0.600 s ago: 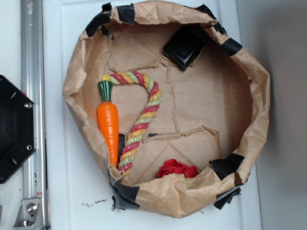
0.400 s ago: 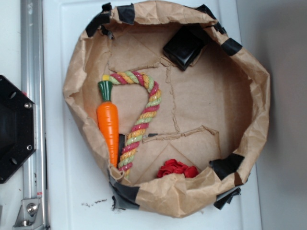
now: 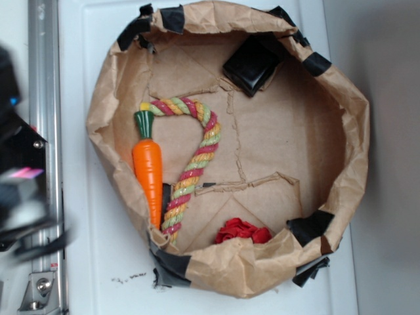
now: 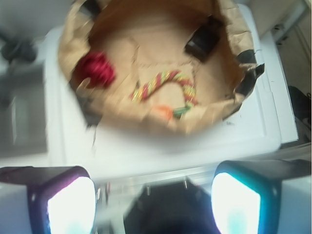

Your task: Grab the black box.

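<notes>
Black box (image 3: 251,63) lies tilted on the floor of the crumpled brown paper basin (image 3: 348,125), against the basin's far wall near a black tape strip (image 3: 317,63). Carrot toy (image 3: 149,169) sits by the basin's left wall, its side touching the striped rope loop (image 3: 197,157). Red crumpled piece (image 3: 243,231) rests at the basin's near wall, well apart from the box. Gripper (image 4: 153,204) is blurred at the left edge of the exterior view, outside the basin over the metal rail (image 3: 43,98). In the wrist view its fingers (image 4: 63,197) stand wide apart, nothing between them.
</notes>
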### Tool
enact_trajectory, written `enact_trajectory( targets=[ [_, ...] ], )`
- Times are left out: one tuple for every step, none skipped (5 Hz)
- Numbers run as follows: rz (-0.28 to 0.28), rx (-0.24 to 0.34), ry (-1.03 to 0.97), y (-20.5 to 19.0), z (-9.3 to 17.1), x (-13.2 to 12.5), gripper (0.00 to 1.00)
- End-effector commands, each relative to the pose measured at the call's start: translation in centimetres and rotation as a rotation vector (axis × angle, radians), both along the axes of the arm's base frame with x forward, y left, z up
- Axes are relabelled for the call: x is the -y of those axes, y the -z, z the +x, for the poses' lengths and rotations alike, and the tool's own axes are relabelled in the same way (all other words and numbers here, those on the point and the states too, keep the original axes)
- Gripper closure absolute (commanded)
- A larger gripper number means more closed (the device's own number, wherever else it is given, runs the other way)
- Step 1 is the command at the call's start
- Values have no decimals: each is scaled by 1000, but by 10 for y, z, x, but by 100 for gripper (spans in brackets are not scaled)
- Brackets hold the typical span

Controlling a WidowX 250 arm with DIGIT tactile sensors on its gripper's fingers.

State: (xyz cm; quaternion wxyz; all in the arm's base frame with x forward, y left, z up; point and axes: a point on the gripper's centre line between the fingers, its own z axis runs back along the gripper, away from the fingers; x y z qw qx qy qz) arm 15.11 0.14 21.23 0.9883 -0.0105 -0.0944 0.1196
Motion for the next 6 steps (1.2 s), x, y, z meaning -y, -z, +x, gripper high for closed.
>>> enact_trajectory(
  targets=[
    [-25,189,-285,34,72,-28,0],
    [11,199,-388,59,95,-26,0],
    [-34,194,-455,83,109,-33,0],
    [-34,199,-438,98,123,-38,0],
    [-43,198,-370,111,134,-49,0],
    [-43,198,-370,111,134,-49,0]
  ],
)
